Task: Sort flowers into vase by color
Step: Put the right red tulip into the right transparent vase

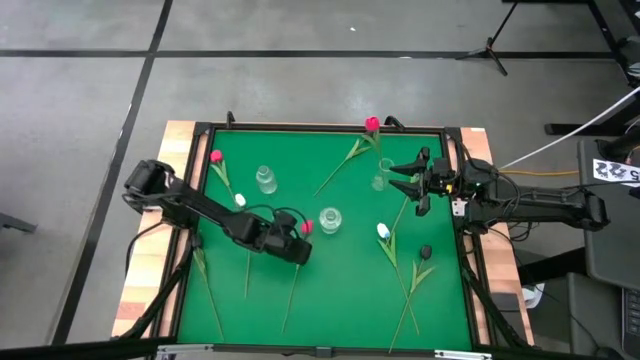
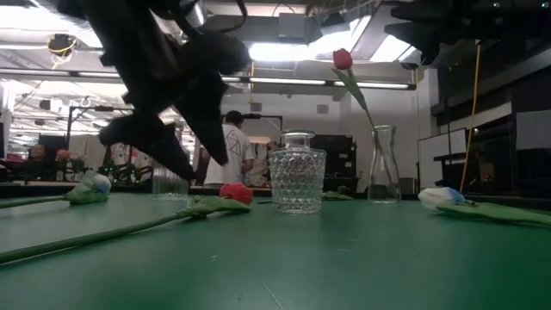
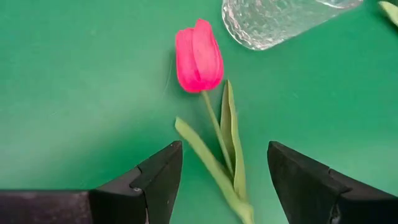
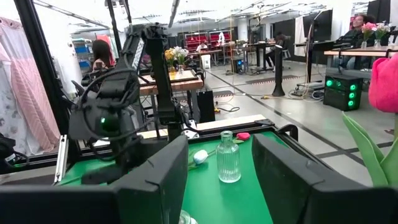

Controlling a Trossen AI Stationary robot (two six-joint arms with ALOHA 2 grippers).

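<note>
Dark fingers (image 3: 158, 180) of the left gripper (image 3: 224, 177) fill the bottom of the left wrist view, spread wide on either side of a green stem; nothing is pinched between them. Just above, at upper centre of that frame, lies the pink-red tulip (image 3: 199, 57) flat on the green mat (image 3: 74, 93), its head close to the base of a textured glass vase (image 3: 273, 22) at the top edge.

From above, that gripper sits left of centre, and the same round vase (image 1: 330, 219) stands at the middle of the frame. A taller clear bottle (image 1: 266, 180) stands to the upper left of centre. A third, slim vase (image 1: 381, 178) at upper right of centre already holds one red tulip (image 1: 372, 124), leaning toward the top edge.

The right gripper (image 1: 407, 176) hovers at the right of the frame beside that slim vase, its fingers moderately apart and holding nothing.

Other flowers lie scattered: a red one (image 1: 216, 157) at upper left, a white one (image 1: 240, 200) just below it, a white one (image 1: 383, 231) right of centre, and a near-black one (image 1: 425, 251) at lower right.
</note>
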